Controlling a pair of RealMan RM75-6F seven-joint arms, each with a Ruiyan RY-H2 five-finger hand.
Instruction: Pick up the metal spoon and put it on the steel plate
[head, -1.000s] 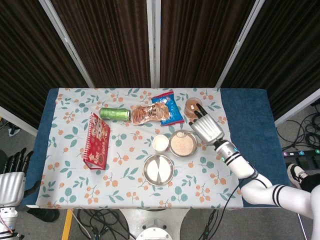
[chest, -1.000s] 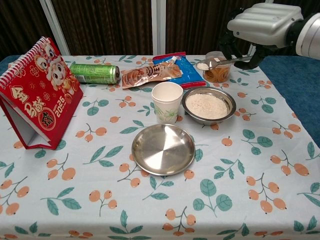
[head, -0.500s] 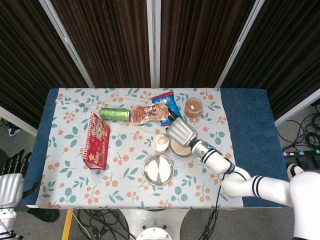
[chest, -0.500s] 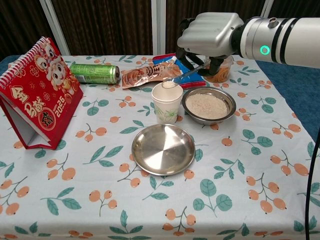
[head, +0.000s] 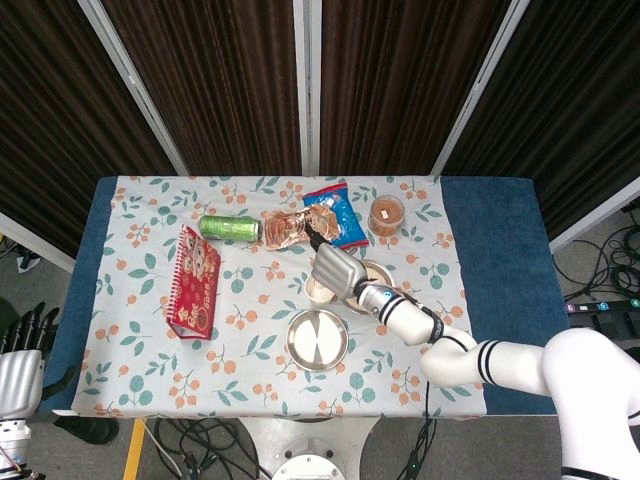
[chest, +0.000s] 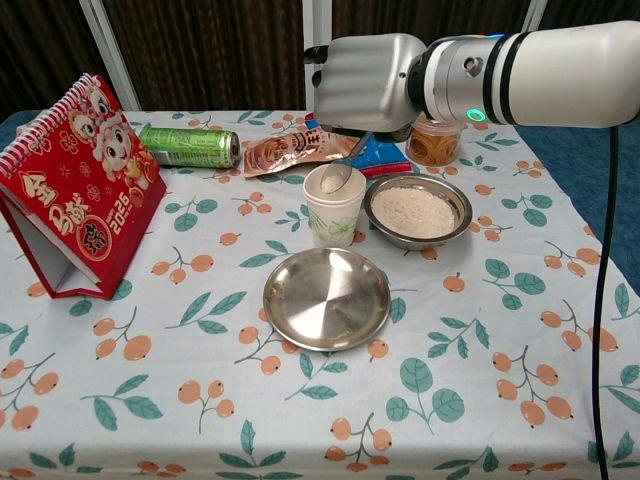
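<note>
Tabletop (chest: 560, 400) holds the plate (chest: 326, 298) near its front-middle, bare, shallow and shiny. Right hand (chest: 365, 85) hangs above the cup (chest: 334, 205), grasping the spoon (chest: 340, 172) by its handle, bowl pointing down over the cup's mouth, just behind the plate. Left hand (head: 18, 352) waits off the tabletop's left edge, released. Spoon looks thin, polished and stiff; likely light and slippery, so the handle is the sensible hold.
</note>
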